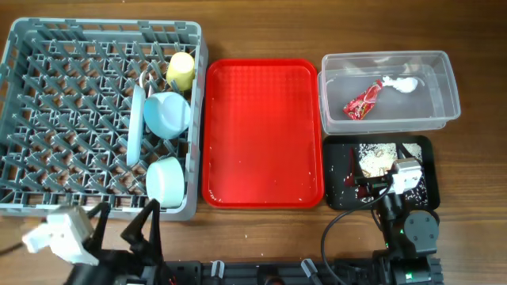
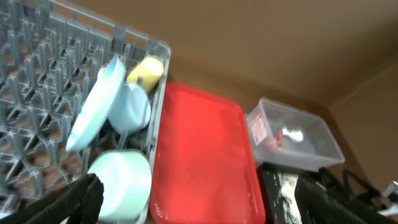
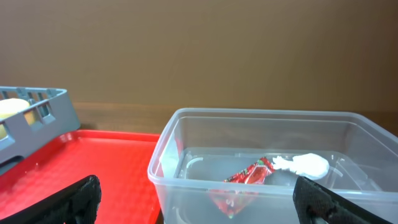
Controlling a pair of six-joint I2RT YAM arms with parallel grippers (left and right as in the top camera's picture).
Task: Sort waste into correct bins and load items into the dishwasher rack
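grey rack (image 1: 103,28), red tray (image 1: 261,134), yellow cup (image 1: 181,70), light blue plate (image 1: 136,127), black tray (image 1: 339,170)

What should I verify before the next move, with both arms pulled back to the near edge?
1. Snack wrapper and tissue in the clear tub: ok.
2. Food scraps in the black tray: ok.
3. Plate, yellow cup and green bowl in the dishwasher rack: ok.
4. Spoon and fork in the rack: cannot tell.
5. Red tray free of items: ok, only a few pale specks.
6. Left gripper and right gripper open and empty: ok.
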